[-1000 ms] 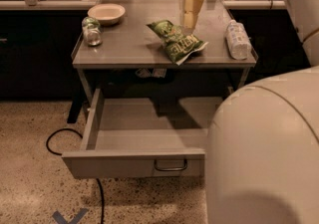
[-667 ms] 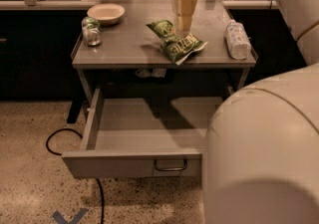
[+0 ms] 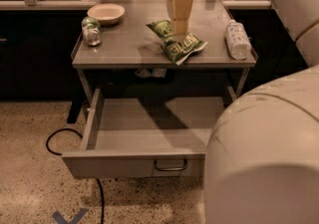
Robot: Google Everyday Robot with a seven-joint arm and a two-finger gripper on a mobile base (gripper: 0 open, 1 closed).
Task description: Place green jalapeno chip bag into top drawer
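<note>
The green jalapeno chip bag (image 3: 177, 45) lies crinkled on the grey table top (image 3: 124, 49), right of centre, near the front edge. My gripper (image 3: 181, 30) hangs straight down from above, its tip well above the bag's back half. The top drawer (image 3: 149, 129) under the table is pulled wide open and holds nothing. Its front panel faces me with a small loop handle (image 3: 170, 166).
A pale bowl (image 3: 105, 13) and a small green-topped can (image 3: 90, 31) stand at the table's left. A white plastic bottle (image 3: 237, 39) lies at the right edge. My arm's bulky body (image 3: 269, 158) covers the lower right. A black cable (image 3: 75, 133) runs across the floor.
My gripper has moved slightly left, staying well above the bag. The bag and drawer have not moved.
</note>
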